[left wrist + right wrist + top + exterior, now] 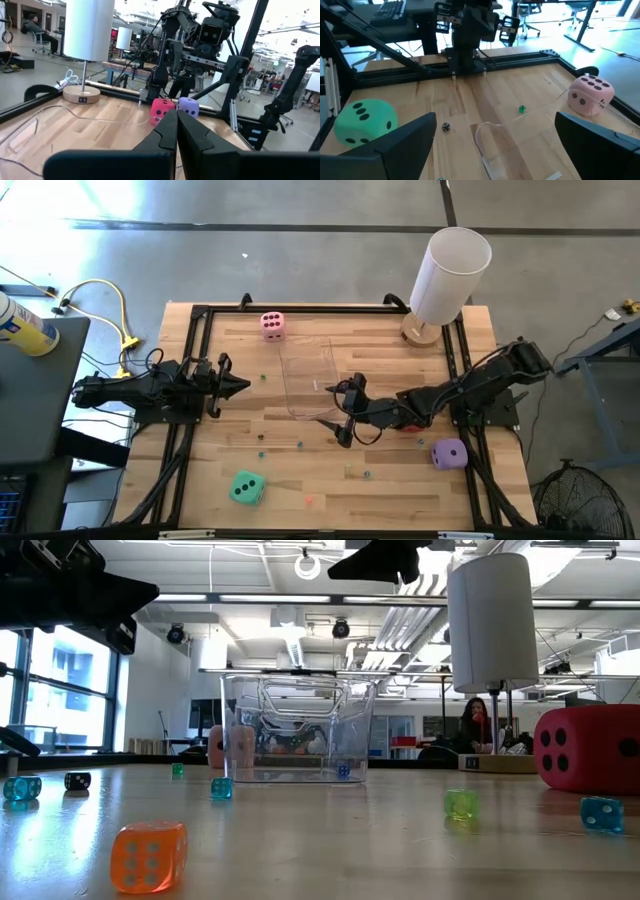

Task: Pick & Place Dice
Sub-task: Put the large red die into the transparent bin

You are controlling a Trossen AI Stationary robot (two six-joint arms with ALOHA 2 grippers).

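Note:
The pink die [272, 325] rests on the table near the far edge, and the teal-green die [246, 488] near the front edge. At the right, the purple die [449, 454] lies beside my right arm, and the red die [412, 424] lies partly hidden under it. My right gripper [346, 411] is open, raised above the table just right of the clear container [308, 378], with nothing between its fingers. In the right wrist view the green die [366, 120] and pink die [590, 94] lie beyond the fingers. My left gripper [240, 385] is shut and holds nothing at the table's left.
A white lamp [440, 280] stands at the far right corner. Several tiny coloured dice lie scattered, such as an orange one [148, 855] and a green one [521, 109]. A black frame [200, 315] rims the table. A person sits in the room behind.

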